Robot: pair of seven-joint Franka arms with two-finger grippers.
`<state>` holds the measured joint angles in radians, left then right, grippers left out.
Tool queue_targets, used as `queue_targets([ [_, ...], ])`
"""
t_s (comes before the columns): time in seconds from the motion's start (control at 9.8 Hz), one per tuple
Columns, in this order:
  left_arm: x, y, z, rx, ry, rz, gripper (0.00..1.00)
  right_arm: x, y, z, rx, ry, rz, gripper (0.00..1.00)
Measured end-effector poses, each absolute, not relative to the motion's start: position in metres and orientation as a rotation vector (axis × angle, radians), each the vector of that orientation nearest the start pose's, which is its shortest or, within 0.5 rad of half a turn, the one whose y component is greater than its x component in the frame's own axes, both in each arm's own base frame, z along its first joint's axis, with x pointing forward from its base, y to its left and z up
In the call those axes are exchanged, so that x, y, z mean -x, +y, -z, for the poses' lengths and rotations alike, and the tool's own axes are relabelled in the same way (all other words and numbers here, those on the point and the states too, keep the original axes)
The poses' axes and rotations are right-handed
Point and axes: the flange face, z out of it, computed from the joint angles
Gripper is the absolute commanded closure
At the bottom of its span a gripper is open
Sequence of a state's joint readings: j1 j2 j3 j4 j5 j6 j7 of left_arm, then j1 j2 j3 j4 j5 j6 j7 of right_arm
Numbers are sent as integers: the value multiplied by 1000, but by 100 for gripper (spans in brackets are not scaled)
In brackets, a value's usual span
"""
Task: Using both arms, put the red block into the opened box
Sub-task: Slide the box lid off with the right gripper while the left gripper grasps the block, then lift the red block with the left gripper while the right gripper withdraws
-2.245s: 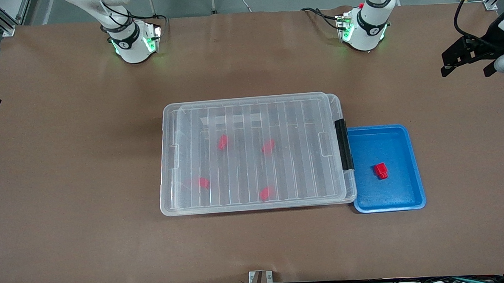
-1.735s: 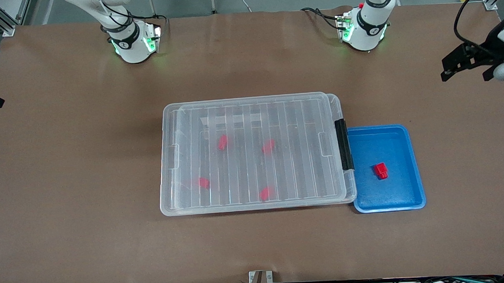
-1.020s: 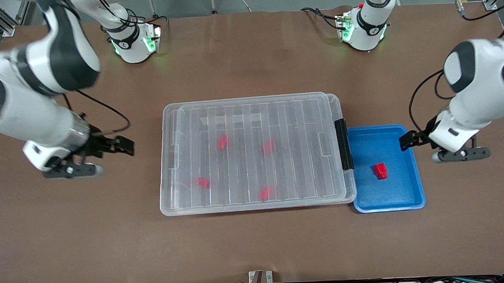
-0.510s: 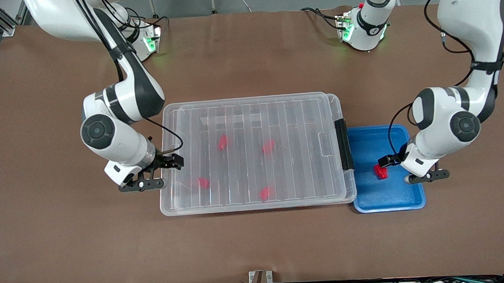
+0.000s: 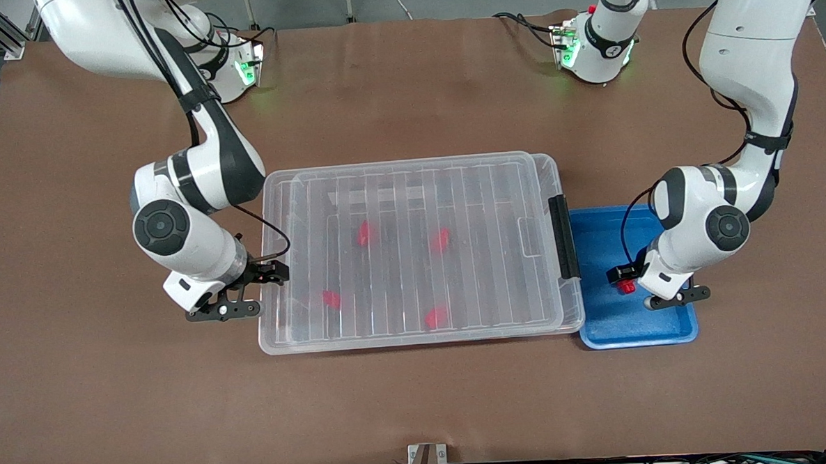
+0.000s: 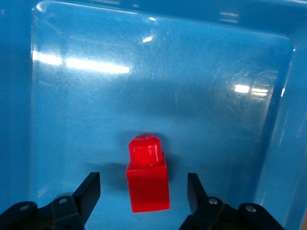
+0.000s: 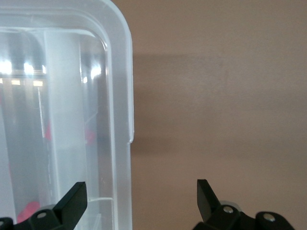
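In the blue tray [image 5: 675, 325] beside the box's latch end, your left claw [image 6: 143, 195] sits low with its fingers spread either side of the red block [image 6: 147, 182], not touching it, so a squeeze should take the body below the stub. At the box's [image 5: 414, 249] other short end, your right claw [image 7: 139, 199] is spread astride the rim of the lid [image 7: 120, 120], likely to lift it. The lid is on; four more red blocks [image 5: 364, 234] show through it, all inside the box.
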<state>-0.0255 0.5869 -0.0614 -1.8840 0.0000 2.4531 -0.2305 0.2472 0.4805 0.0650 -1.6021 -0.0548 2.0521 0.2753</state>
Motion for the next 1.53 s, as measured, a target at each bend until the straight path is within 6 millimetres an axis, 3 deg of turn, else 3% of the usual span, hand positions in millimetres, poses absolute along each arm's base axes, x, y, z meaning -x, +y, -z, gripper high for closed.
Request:
queue_targets([
  [0.1, -630, -55, -190, 3164, -240, -39, 83, -651, 192, -350, 3166, -105, -38, 0],
  [0.31, -630, -57, -189, 3165, -236, -39, 100, -655, 172, -349, 3167, -142, -47, 0],
  [0.51, -634, -61, -196, 3169, -232, -22, 100, -661, 144, -348, 3166, -183, -55, 0],
  [0.61, -637, -62, -215, 3168, -230, -30, 100, -663, 131, -348, 3164, -206, -66, 0],
  [0.71, -638, -66, -248, 3165, -217, -63, 100, -664, 116, -348, 3163, -236, -84, 0],
  [0.92, -630, -90, -339, 3170, -149, -83, 100, -667, 80, -348, 3156, -304, -117, 0],
  [1.12, -609, -119, -401, 3170, -94, -92, 100, -669, 45, -351, 3147, -357, -131, 0],
  [1.22, -599, -136, -413, 3166, -120, -114, 100, -669, 32, -352, 3143, -381, -133, 0],
  [1.53, -577, -202, -410, 3156, -282, -173, 100, -670, 22, -355, 3139, -413, -127, 0],
])
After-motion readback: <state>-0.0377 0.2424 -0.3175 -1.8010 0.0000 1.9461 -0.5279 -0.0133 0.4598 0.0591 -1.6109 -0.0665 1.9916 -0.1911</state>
